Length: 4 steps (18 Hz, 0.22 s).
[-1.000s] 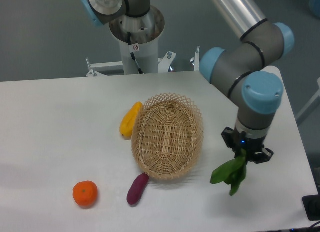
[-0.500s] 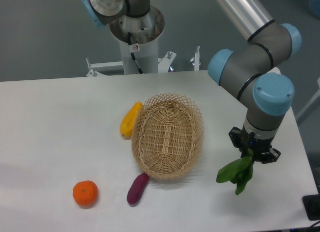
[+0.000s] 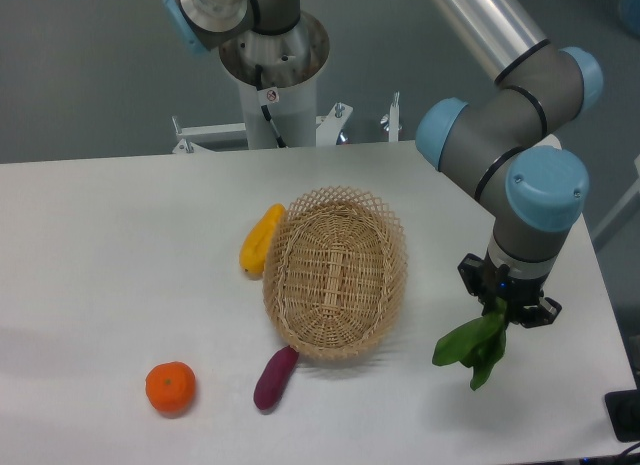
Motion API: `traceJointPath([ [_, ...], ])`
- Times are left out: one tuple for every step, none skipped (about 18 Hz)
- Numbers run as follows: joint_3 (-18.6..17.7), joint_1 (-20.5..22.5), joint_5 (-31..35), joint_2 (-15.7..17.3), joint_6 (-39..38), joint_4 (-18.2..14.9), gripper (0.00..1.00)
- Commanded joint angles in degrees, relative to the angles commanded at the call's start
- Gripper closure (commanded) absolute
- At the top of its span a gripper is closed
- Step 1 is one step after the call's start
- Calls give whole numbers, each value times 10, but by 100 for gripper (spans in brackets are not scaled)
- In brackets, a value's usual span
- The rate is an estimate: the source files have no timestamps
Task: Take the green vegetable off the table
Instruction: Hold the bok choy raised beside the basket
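Your black two-finger gripper point(image 3: 506, 306) stays clamped on the leafy green vegetable point(image 3: 473, 345), unmoved since half a second ago.

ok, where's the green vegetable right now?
The green vegetable hangs from the hand at the table's right side, just right of the wicker basket.

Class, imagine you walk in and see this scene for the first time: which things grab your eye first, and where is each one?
First comes the gripper at the right side of the table, shut on the green vegetable, whose dark leaves hang below it. Next is the woven basket in the middle, empty, with a yellow-orange vegetable at its left rim. Near the front edge lie a purple sweet potato and an orange.
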Motion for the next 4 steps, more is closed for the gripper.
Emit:
traceJointPath([
  [0, 0, 1, 0, 0, 0, 93],
  [0, 0, 1, 0, 0, 0, 93],
  [-1, 0, 2, -1, 0, 0, 93],
  [-1, 0, 2, 0, 0, 0, 93],
])
